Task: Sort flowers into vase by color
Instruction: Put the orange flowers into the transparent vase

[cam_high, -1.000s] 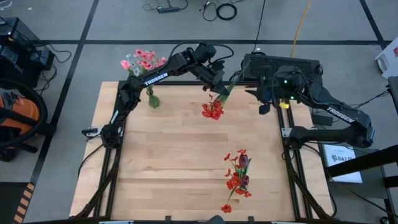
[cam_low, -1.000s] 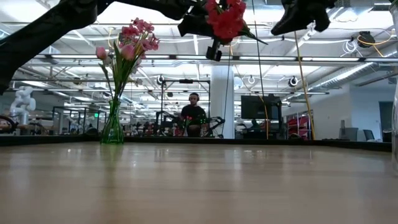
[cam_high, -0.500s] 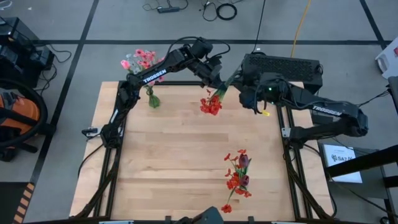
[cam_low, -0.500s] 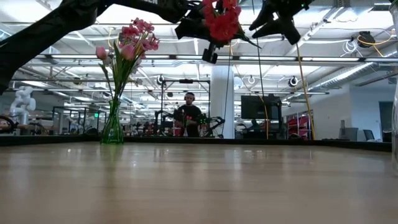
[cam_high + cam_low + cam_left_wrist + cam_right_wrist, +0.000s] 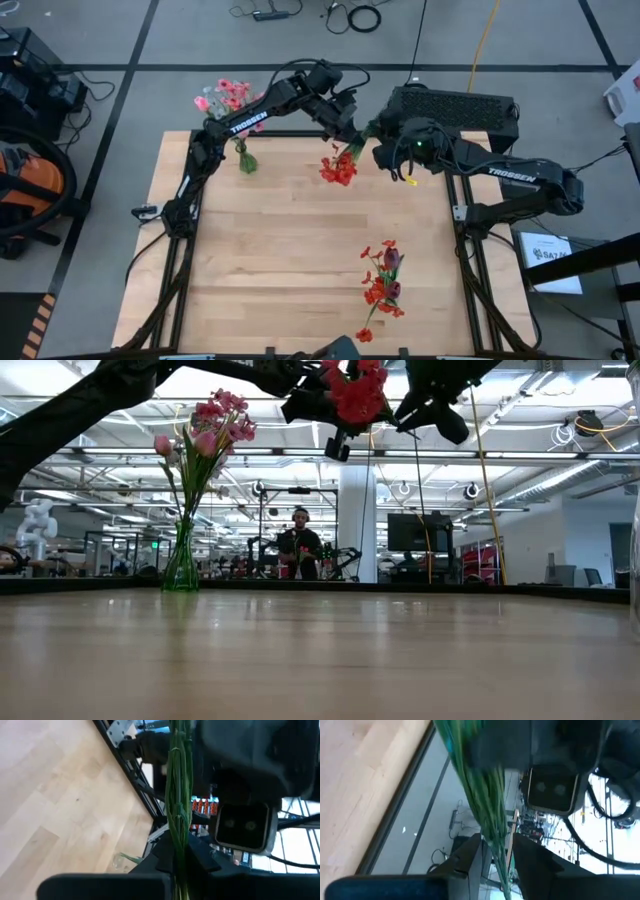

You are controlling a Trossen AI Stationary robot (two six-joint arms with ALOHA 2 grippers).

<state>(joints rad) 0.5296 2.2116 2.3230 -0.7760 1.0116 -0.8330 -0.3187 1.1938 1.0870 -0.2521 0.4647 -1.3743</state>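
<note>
My left gripper (image 5: 347, 140) hovers over the table's far edge, shut on a bunch of red flowers (image 5: 338, 170). Their green stems (image 5: 368, 127) slant toward the far right. My right gripper (image 5: 384, 155) is open next to those stems. In the right wrist view its fingers (image 5: 470, 860) stand on either side of the stems (image 5: 480, 795); whether they touch I cannot tell. A green glass vase (image 5: 181, 565) with pink flowers (image 5: 212, 422) stands at the far left. More red flowers and dark tulip buds (image 5: 382, 285) lie on the table at the near right. My left gripper pinches the bundle of green stems (image 5: 178, 840) between its two fingers, which lie across the stems a short way behind the red blooms. The bunch is lifted clear of the table. Its blooms (image 5: 358, 395) are on the near side and its stem ends point far right.
A dark box (image 5: 455, 105) sits just beyond the table's far right corner, behind the right arm. The bare wooden table (image 5: 280, 240) spreads between the vase and the lying flowers. A person (image 5: 300, 545) sits far off in the room behind.
My right gripper has swung toward the table's left, from beside the far right corner up to the stem ends of the held bunch, which now pass between its fingers. My left gripper and the red bunch have stayed nearly in place.
</note>
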